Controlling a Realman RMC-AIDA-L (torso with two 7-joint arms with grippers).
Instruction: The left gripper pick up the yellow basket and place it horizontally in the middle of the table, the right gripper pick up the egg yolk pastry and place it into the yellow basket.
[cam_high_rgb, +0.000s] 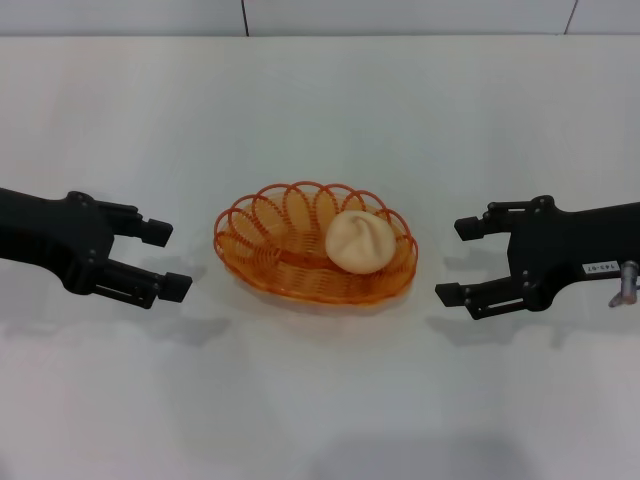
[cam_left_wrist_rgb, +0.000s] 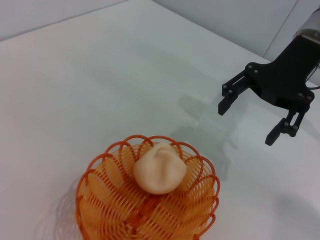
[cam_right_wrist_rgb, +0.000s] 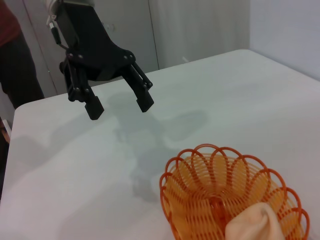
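The yellow basket (cam_high_rgb: 290, 245), an orange-amber wire oval, lies in the middle of the white table (cam_high_rgb: 320, 400). The egg yolk pastry (cam_high_rgb: 361, 241) rests inside it, toward its right end. My left gripper (cam_high_rgb: 165, 260) is open and empty, just left of the basket and apart from it. My right gripper (cam_high_rgb: 456, 261) is open and empty, just right of the basket and apart from it. The left wrist view shows the basket (cam_left_wrist_rgb: 110, 200), the pastry (cam_left_wrist_rgb: 160, 169) and the right gripper (cam_left_wrist_rgb: 247, 123). The right wrist view shows the basket (cam_right_wrist_rgb: 200, 200), the pastry (cam_right_wrist_rgb: 255, 222) and the left gripper (cam_right_wrist_rgb: 120, 107).
The table's far edge (cam_high_rgb: 320, 37) meets a pale wall at the back. In the right wrist view a person in dark clothes (cam_right_wrist_rgb: 17, 60) stands beyond the table's end.
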